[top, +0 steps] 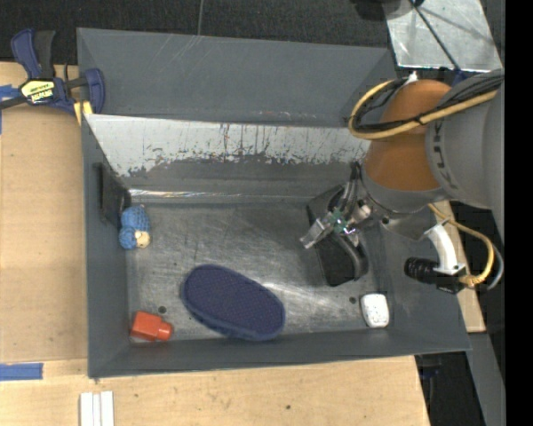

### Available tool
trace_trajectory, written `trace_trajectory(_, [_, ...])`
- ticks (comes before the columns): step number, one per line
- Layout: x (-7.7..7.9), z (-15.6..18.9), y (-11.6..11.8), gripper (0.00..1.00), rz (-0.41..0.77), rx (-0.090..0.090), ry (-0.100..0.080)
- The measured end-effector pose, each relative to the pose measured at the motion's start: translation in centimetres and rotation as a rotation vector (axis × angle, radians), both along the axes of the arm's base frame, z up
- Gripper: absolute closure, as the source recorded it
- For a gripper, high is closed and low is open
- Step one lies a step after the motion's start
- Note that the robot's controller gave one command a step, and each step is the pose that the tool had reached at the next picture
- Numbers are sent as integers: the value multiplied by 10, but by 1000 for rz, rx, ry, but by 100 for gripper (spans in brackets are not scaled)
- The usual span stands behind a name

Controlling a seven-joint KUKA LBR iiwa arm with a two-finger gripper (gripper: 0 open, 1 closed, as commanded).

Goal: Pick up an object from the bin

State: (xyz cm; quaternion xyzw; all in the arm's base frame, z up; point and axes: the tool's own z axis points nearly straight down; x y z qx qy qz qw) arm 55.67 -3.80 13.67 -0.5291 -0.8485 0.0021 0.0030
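While the arm (466, 149) bends down, tool (342, 260) hangs low.

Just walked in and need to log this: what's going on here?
A robot arm reaches into the grey bin from the right. Its gripper is low at the bin's right side, close to a small white object. A dark blue oval pad, an orange block and a small blue-and-yellow toy lie apart from it, further left.
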Motion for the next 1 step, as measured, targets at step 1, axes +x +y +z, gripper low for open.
trace_trajectory(1, [-1,17,-1,100,3,0,-4])
